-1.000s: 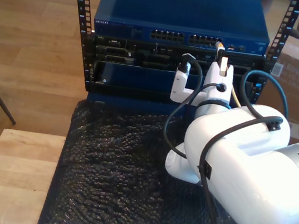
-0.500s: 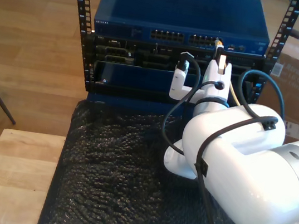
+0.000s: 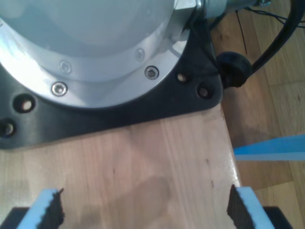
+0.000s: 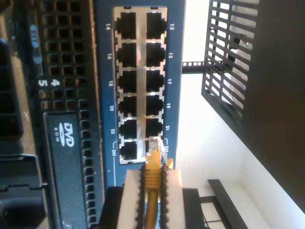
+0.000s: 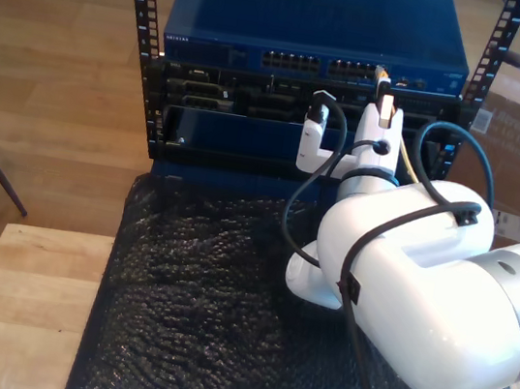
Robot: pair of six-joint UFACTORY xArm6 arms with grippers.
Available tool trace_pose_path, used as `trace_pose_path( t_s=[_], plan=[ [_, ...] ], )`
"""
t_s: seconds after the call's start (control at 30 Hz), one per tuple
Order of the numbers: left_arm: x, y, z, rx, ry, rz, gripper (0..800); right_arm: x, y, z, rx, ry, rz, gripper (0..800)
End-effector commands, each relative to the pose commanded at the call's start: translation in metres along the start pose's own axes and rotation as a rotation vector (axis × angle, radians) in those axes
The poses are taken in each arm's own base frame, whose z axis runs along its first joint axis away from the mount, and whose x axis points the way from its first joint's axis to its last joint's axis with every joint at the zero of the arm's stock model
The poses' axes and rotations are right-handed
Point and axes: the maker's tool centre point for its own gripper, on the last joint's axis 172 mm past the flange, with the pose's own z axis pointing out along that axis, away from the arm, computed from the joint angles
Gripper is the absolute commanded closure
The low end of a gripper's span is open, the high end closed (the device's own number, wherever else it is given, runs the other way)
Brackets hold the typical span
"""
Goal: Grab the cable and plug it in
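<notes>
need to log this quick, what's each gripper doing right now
My first gripper: open, nothing between the jaws.
My second gripper: shut on the yellow ethernet cable, its plug at the switch ports.

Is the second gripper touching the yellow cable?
Touching. In the second wrist view my second gripper clamps the yellow cable between its white fingers.

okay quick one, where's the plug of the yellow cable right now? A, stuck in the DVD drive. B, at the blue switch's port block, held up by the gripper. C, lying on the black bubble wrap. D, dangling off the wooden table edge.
B: my second gripper is shut on the yellow cable, and its clear plug tip sits at a port near the end of the switch port block.
</notes>
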Motion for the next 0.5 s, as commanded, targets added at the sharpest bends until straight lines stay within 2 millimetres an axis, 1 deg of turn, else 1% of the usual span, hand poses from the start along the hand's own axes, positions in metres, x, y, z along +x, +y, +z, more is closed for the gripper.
trace_pose_path(
  t_s=[0.1,0.2,0.5],
  plan=[
    [0.0000,0.0000,0.0000,0.000,0.000,0.000,0,-0.0010,-0.0001,0.0003,0.000,-0.002,0.000,800],
    [0.0000,0.0000,0.0000,0.000,0.000,0.000,0,-0.0062,0.0001,0.0023,-0.001,-0.011,0.000,800],
    [0.0000,0.0002,0.0000,0.001,0.000,-0.001,0,-0.0073,0.0014,0.0040,-0.004,-0.012,0.001,800]
  ],
)
